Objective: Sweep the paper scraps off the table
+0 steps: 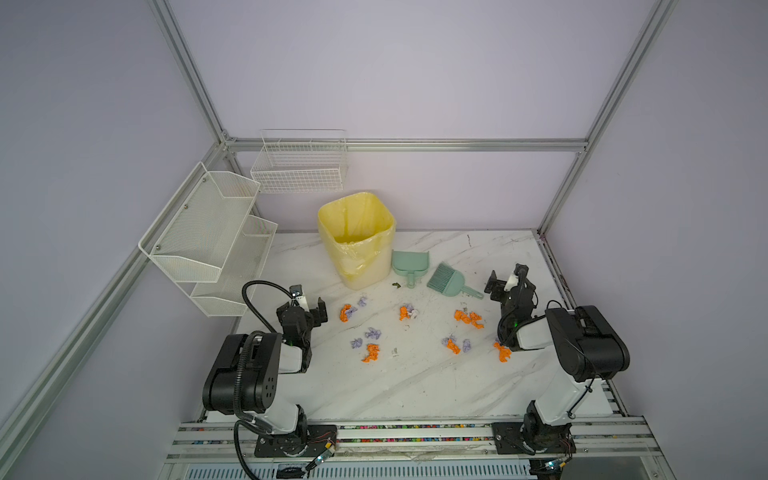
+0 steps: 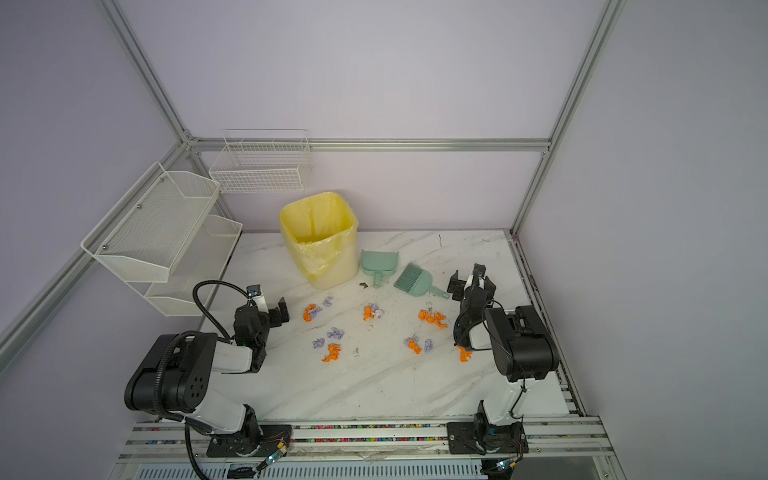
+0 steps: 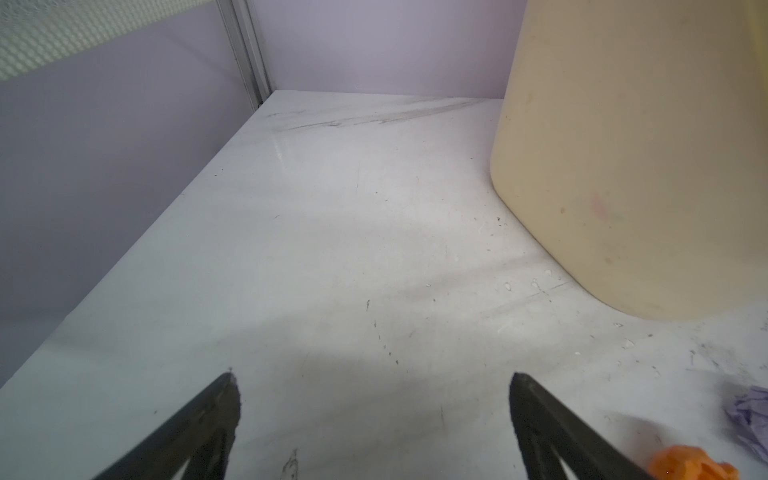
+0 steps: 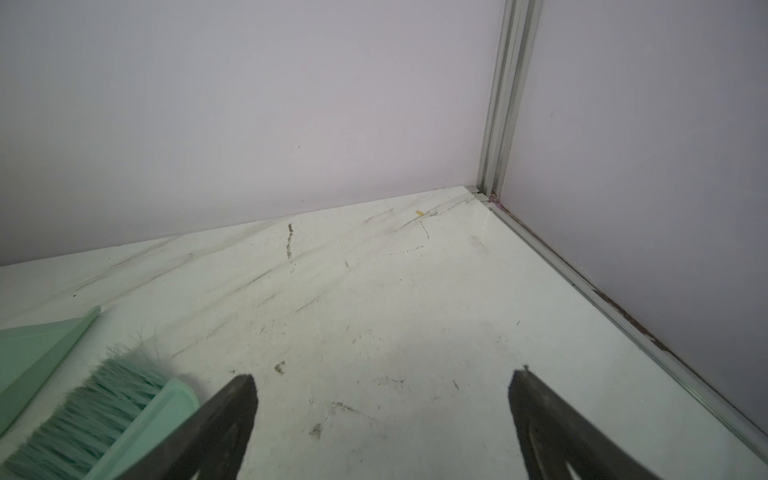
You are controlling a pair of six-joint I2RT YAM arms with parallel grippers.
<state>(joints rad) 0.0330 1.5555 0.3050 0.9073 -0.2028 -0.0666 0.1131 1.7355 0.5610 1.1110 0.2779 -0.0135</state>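
Several orange and lilac paper scraps [image 1: 370,352] [image 2: 432,319] lie scattered over the middle of the white marble table [image 1: 415,382]. My left gripper [image 1: 303,309] [image 2: 264,309] hovers open at the left of the scraps, holding nothing. In the left wrist view the left gripper [image 3: 373,376] has bare table between its fingers, with an orange scrap [image 3: 690,463] and a lilac one [image 3: 752,415] off to one side. My right gripper [image 1: 508,279] [image 2: 467,277] [image 4: 383,376] is open and empty, beside the green brush [image 1: 446,280] [image 4: 91,411].
A green dustpan [image 1: 409,262] [image 4: 33,349] lies next to the yellow-lined bin [image 1: 357,237] [image 3: 623,166] at the back. White mesh shelves [image 1: 208,232] and a wire basket [image 1: 299,166] hang on the left and back walls. Aluminium rails edge the table.
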